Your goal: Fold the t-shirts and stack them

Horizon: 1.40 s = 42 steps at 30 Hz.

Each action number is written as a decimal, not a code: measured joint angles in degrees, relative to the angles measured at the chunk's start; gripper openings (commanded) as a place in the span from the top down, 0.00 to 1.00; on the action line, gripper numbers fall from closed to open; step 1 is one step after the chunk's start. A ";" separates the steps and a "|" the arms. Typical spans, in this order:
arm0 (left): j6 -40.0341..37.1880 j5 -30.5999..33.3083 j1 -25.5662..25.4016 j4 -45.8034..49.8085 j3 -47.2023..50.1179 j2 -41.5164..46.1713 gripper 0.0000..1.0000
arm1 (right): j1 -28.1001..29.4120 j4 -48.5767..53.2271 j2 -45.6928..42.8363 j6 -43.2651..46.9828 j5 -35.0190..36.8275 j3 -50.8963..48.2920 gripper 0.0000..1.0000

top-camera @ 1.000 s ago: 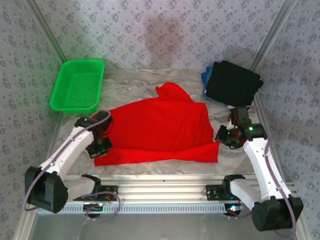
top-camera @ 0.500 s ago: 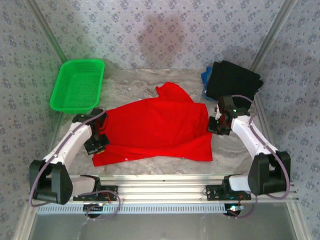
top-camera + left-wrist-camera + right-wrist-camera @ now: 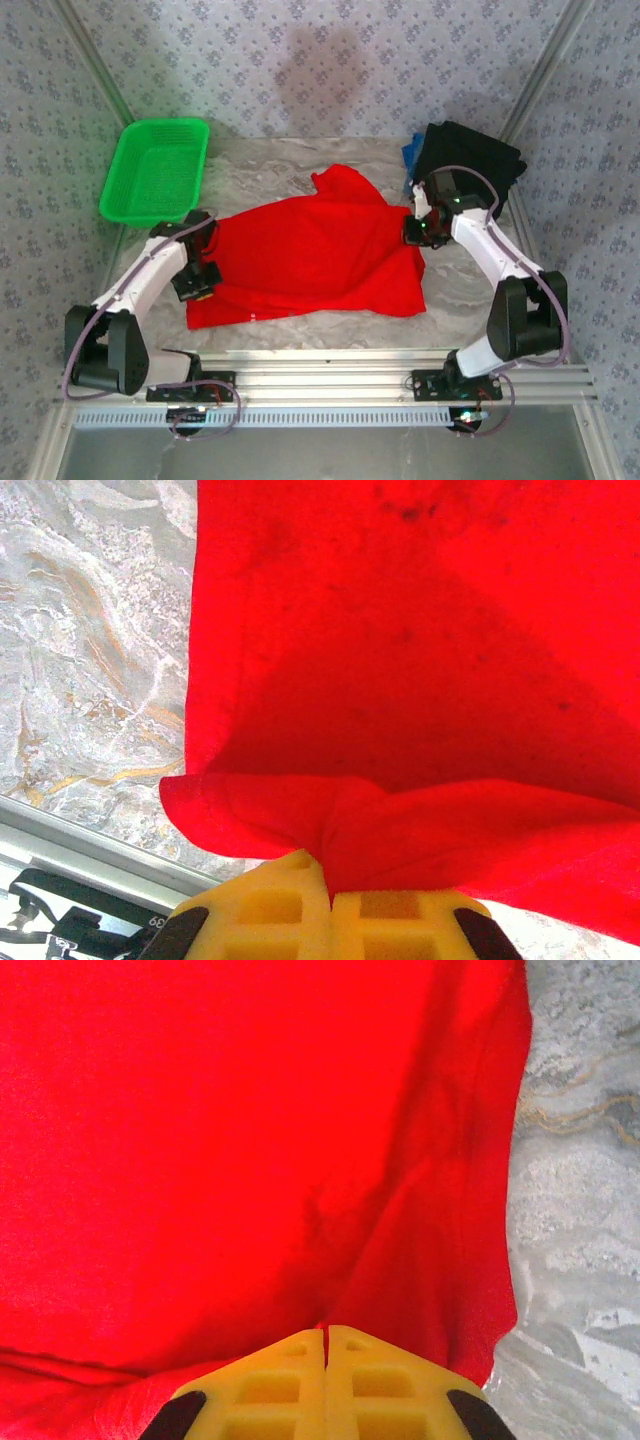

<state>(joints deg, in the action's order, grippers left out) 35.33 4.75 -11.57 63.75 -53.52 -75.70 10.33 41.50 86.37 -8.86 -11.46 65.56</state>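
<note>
You are pinching the red tee (image 3: 320,250), lying in the middle of the table (image 3: 462,292), with the left gripper (image 3: 198,282) and right gripper (image 3: 414,232) each clamped on a side edge, the right one drawing its edge back and to the left, presumably for a fold.

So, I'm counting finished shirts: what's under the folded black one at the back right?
A blue shirt peeks out at the left of the black shirt; the rest of it, and anything else beneath, is covered.
</note>
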 measured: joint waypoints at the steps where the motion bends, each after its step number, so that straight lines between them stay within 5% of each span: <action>1: -0.20 0.00 0.00 -0.09 -0.07 -0.20 1.00 | 0.13 0.07 0.44 0.55 -0.09 0.46 1.00; 42: -5.99 0.68 0.24 -7.54 -7.15 -12.66 1.00 | 10.71 0.72 24.37 20.15 5.33 27.96 1.00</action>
<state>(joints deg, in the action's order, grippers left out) 29.34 5.43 -11.33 56.21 -60.66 -88.36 21.04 42.22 110.74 11.29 -6.13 93.51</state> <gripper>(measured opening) 0.041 0.063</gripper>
